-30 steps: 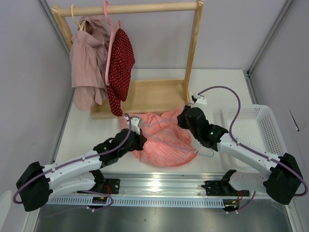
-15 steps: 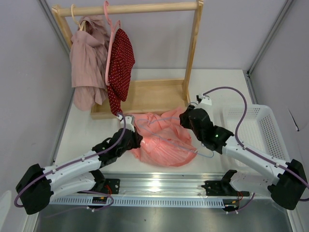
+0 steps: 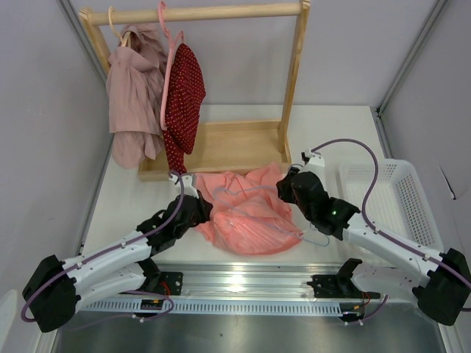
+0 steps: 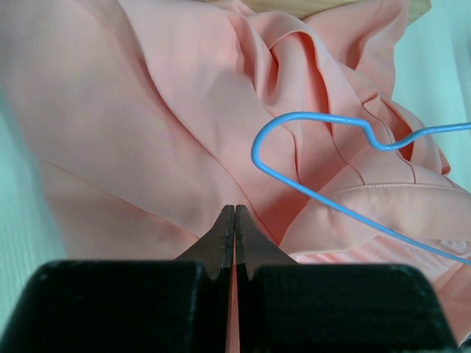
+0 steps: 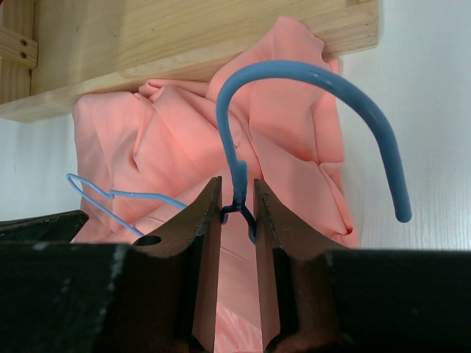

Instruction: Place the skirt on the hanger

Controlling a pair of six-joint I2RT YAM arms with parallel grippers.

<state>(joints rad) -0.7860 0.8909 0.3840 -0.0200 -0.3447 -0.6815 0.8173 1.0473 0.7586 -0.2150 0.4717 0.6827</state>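
Note:
The salmon-pink skirt [image 3: 243, 235] lies crumpled on the white table in front of the rack's base. The light-blue wire hanger [image 3: 316, 239] lies across it, one shoulder sticking out past the skirt's near right edge. My right gripper [image 3: 287, 185] is at the skirt's right side, shut on the hanger [image 5: 316, 81] at the twisted neck under its hook [image 5: 237, 187]. My left gripper [image 3: 204, 211] sits at the skirt's left edge with its jaws pressed together on the fabric [image 4: 234, 209]. In the left wrist view a bent shoulder of the hanger [image 4: 309, 121] rests on the skirt [image 4: 132, 110].
A wooden rack [image 3: 221, 147] stands behind the skirt. A dusty mauve garment [image 3: 132, 103] and a dark red dotted garment [image 3: 184, 103] on a pink hanger hang from its rail. A white basket [image 3: 390, 195] sits at the right edge.
My left gripper has drawn back to the left along the skirt's edge. My right gripper has shifted slightly right and nearer with the hanger.

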